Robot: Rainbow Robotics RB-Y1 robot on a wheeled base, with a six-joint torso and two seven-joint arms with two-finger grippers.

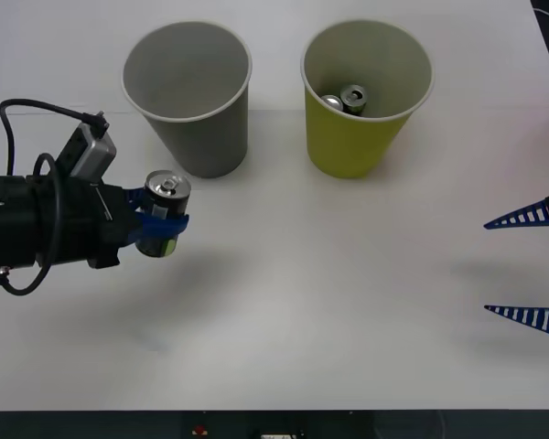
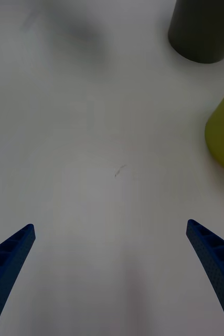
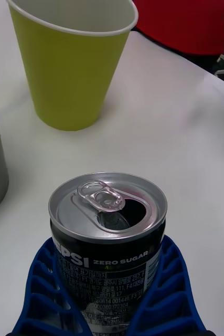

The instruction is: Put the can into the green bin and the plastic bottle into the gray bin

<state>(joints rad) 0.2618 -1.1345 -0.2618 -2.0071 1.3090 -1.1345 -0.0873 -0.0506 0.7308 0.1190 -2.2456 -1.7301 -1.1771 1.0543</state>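
**Left side of table: can gripped, both bins upright**

Nearest your camera, the right gripper (image 1: 529,265) sits at the right edge of the white table (image 1: 348,302), its blue fingers (image 2: 9,257) spread wide apart with nothing between them. At your left, the left gripper (image 1: 165,229) has its ribbed blue fingers (image 3: 167,294) pressed against both sides of the can (image 1: 163,212), which stands upright with its opened pull-tab top facing up. You see a dark label with white lettering on the can in the left wrist view. Farther back, the gray bin (image 1: 190,96) stands just beyond the can, upright. Beside it to the right, apart from it, the green bin (image 1: 364,96) stands upright with two cans (image 1: 345,101) lying inside.
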